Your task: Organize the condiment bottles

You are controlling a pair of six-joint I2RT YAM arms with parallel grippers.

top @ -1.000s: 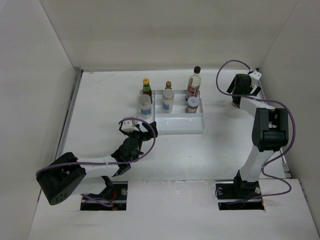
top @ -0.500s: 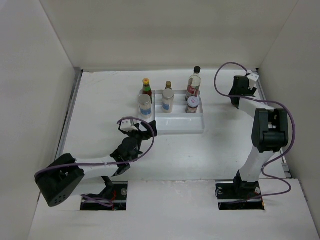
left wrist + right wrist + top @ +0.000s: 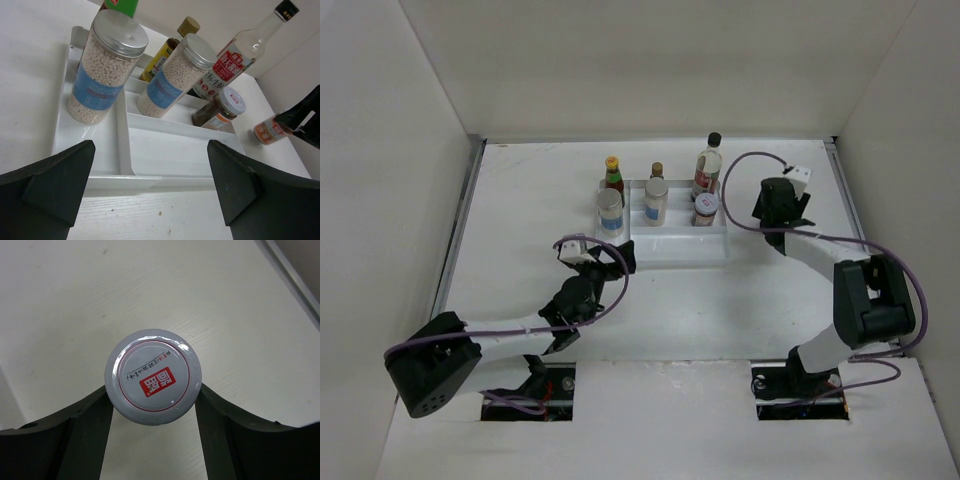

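Note:
My right gripper is shut on a short jar, whose grey lid with a red mark sits between both fingers. In the left wrist view this jar shows an orange label, right of the white tray. In the top view my right gripper hides it. The tray holds two white shakers and another short jar. Behind them stand the yellow-capped red sauce bottle, the tiny brown bottle and the tall clear bottle. My left gripper hangs open and empty at the tray's front left corner.
White walls close in the table on the left, back and right. A metal strip runs along the table's left edge. The tray's front compartments hold nothing.
My right gripper has shut on the short jar near the back right corner and moved left and nearer, toward the tray's right end. The left arm has barely moved.

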